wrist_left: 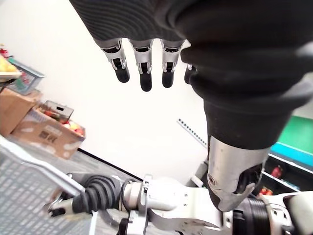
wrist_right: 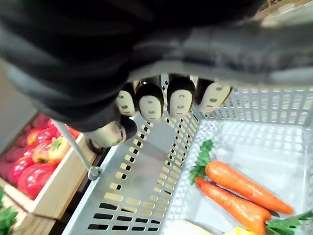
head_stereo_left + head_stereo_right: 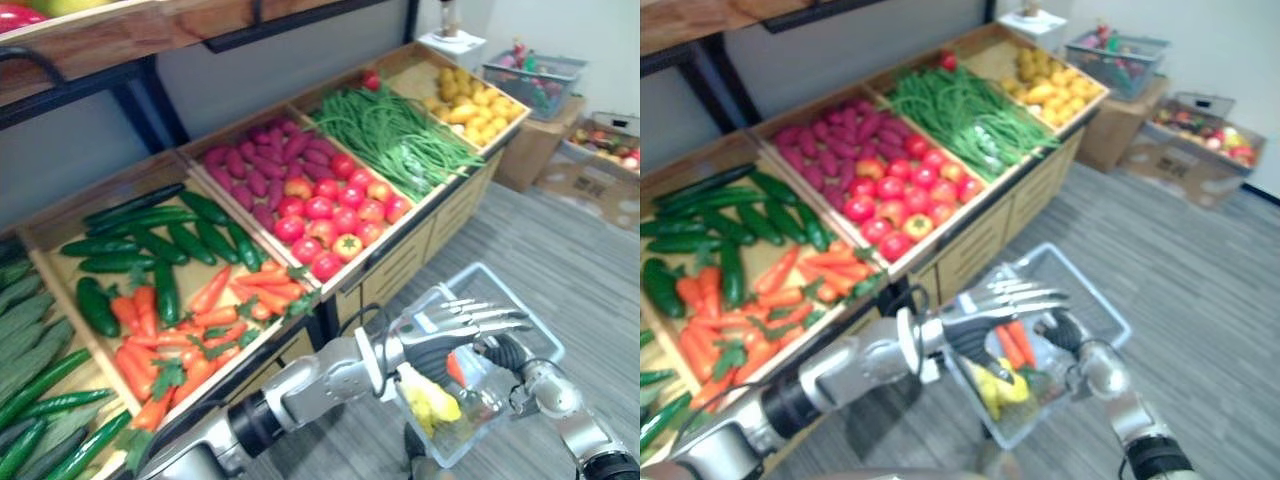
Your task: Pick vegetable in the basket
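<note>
The right hand [image 2: 151, 105] has fingers and thumb curled about the thin grey handle [image 2: 73, 147] of the pale slotted basket [image 2: 142, 171]. It holds the basket mouth-up at the lower right of the head views, just off the front of the produce stand, so that anything let go above it lands inside. A pair of carrots [image 2: 242, 183] already lies flat on the basket's floor, green tops attached, next to a yellow item [image 3: 430, 405] I cannot identify. The left hand [image 3: 455, 322] reaches in from the lower left and hangs just above the basket's open top with fingers straight and spread, holding nothing. I judge it to be at the drop point with nothing to drop, so the next vegetable must come from the stand. The nearest supply is the heap of carrots [image 3: 190, 330] at centre left, with cucumbers [image 3: 140, 240] just above it and tomatoes [image 3: 330, 215] toward the middle.
</note>
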